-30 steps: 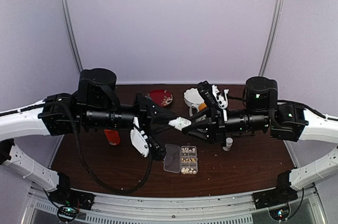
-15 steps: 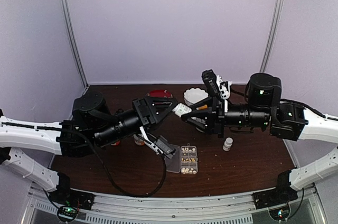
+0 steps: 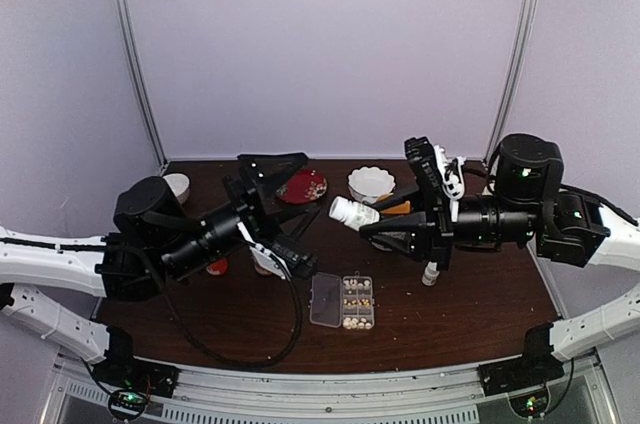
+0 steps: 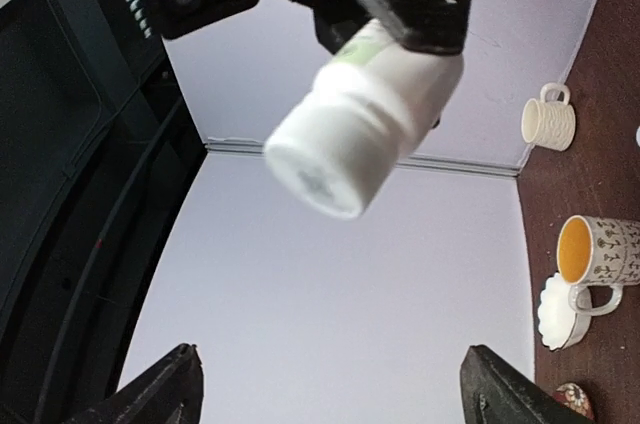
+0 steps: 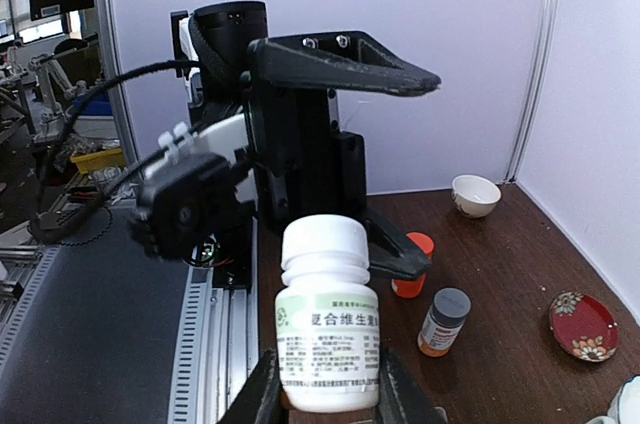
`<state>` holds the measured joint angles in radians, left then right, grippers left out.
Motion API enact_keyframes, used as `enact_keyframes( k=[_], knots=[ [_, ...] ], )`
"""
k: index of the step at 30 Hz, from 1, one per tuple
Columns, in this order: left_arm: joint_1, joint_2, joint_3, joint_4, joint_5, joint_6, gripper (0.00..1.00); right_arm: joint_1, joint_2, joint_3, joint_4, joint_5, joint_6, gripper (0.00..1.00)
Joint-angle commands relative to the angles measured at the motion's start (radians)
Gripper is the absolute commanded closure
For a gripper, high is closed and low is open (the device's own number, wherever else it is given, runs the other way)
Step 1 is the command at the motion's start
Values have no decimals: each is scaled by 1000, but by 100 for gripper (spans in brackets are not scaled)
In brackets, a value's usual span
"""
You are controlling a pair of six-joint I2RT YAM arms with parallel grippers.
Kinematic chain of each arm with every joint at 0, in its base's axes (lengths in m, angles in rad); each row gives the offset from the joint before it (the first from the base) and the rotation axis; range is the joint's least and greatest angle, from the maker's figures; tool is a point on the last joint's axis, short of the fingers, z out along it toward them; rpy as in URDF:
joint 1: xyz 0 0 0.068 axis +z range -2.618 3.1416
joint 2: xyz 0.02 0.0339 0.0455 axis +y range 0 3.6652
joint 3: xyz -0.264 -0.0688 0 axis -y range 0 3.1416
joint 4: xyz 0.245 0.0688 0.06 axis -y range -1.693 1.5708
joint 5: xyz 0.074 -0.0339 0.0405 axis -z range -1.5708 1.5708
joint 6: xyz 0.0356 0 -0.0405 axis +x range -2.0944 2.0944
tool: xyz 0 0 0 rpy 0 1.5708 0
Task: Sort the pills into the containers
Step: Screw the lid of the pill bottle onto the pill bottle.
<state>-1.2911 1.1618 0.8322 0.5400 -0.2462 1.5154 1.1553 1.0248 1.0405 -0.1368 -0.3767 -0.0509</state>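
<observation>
Left arm (image 3: 190, 239) first: we see it backed off toward the left of the worktop (image 3: 470, 324). Half a second ago it sat slightly nearer the middle. The left jaws are now spread wide with nothing between them. A second ago they were nearly closed at the cap end of the white plastic pill bottle with the green-and-white label (image 3: 352, 211). So we've just let go of the cap.

Middle: the clear plastic rectangular pill box (image 3: 345, 301) lies flat on the worktop near the front edge, lid flipped open to the left. The cream pills (image 3: 357, 289) show as pale specks in its cells. We can't count them or tell which cells are short.

The bottle hangs in the air above and behind the box, roughly on its side, cap end pointing at the left arm. In the right wrist view the white cap (image 5: 323, 244) looks seated on the neck. We can't tell if it's loosened.

Right: the right jaws are pinching the bottle body from both sides, same grip as a second ago. A small white bottle (image 3: 431, 272) stands on the worktop below them.

Our read: the cap isn't off, so nothing pours yet. It probably needs another left regrasp and twist before we tilt over the box.
</observation>
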Motion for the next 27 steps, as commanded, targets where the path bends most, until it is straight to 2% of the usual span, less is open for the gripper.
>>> enact_keyframes(
  k=[1,5,8,9,12,17,20,23,27],
  knots=[
    [4,-83,86,-198,43,-450,9,6,-58,-10,-24,99,-99,100],
    [4,-76,203,-440,88,-839,11,6,-92,-51,33,171,-159,100],
    [4,-58,307,-598,71,-1162,6,8,-101,-79,78,221,-208,100],
    [5,-50,343,-657,74,-1251,3,8,-102,-86,92,232,-223,100],
    [9,-33,428,-771,120,-1465,2,11,-91,-98,130,262,-260,100],
    [106,-22,479,-794,392,-1850,2,30,-60,-93,177,297,-311,100],
    [204,-7,480,-788,564,-2062,8,46,-44,-87,201,311,-340,100],
    [259,19,483,-789,681,-2201,12,65,-26,-77,210,322,-375,100],
    [266,59,514,-825,723,-2236,12,92,7,-49,198,351,-422,100]
  ],
)
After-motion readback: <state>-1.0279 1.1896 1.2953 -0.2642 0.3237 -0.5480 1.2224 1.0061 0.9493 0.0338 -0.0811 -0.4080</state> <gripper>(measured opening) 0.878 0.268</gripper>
